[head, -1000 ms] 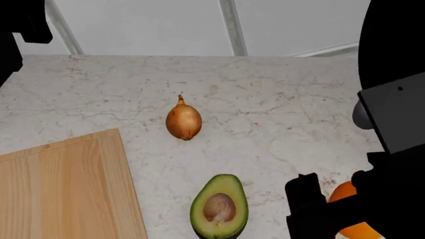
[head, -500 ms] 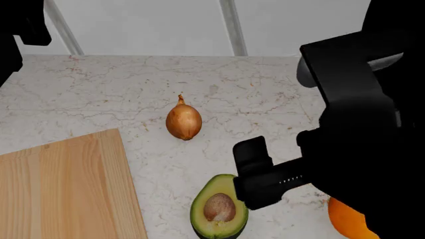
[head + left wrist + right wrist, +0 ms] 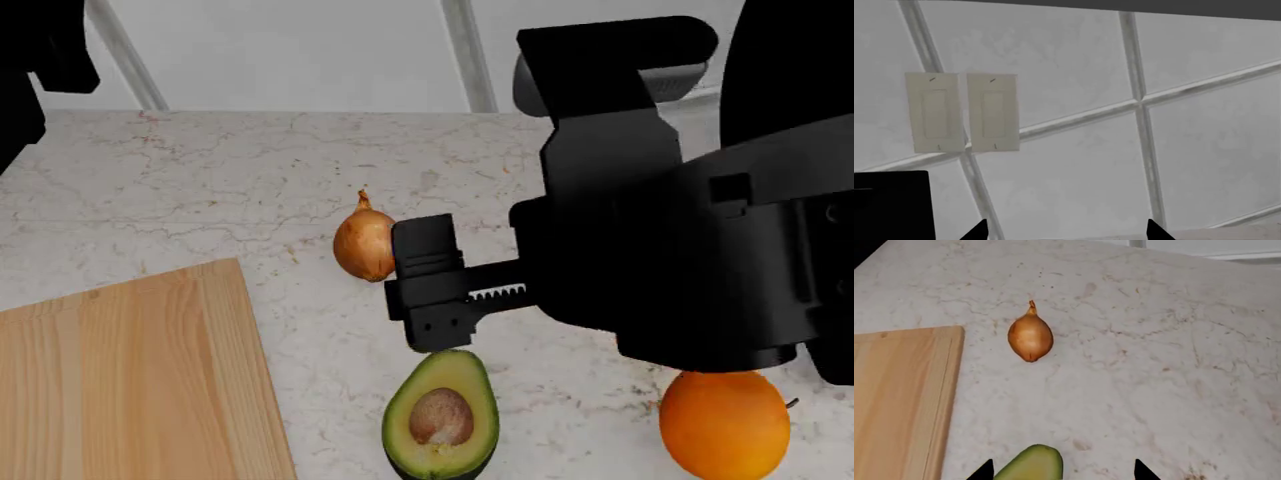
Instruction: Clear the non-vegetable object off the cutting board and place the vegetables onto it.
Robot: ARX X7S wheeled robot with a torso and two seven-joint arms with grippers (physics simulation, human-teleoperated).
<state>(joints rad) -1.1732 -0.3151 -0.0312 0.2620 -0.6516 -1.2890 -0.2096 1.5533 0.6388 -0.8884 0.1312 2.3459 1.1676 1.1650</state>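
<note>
you have no readable writing or brand marks anywhere; the two pale switch plates (image 3: 961, 112) on the tiled wall (image 3: 1074, 150) in the left wrist view are blank. your right gripper (image 3: 1061, 471) hangs over the marble counter (image 3: 240, 190) with its jaws apart and nothing between them but the rounded end of the avocado (image 3: 1031, 464), which the right wrist view shows sitting inside the gap without clear contact. your left gripper (image 3: 1064, 231) shows only two dark fingertips well apart against the wall, holding nothing. the head view gives you what the wrist views miss: the orange (image 3: 723, 422) resting on the counter off the board, near the lower right, and the halved avocado's brown pit facing up, just below the right gripper's black finger (image 3: 434, 285). that same finger partly covers the onion (image 3: 363, 240) in the head view, while the right wrist view shows the onion whole, stem tip pointing away, lying on the counter just beside the cutting board (image 3: 894, 400) and apart from it. the cutting board's visible part is bare in both views, with the avocado near its right edge and the orange well apart from it.
</note>
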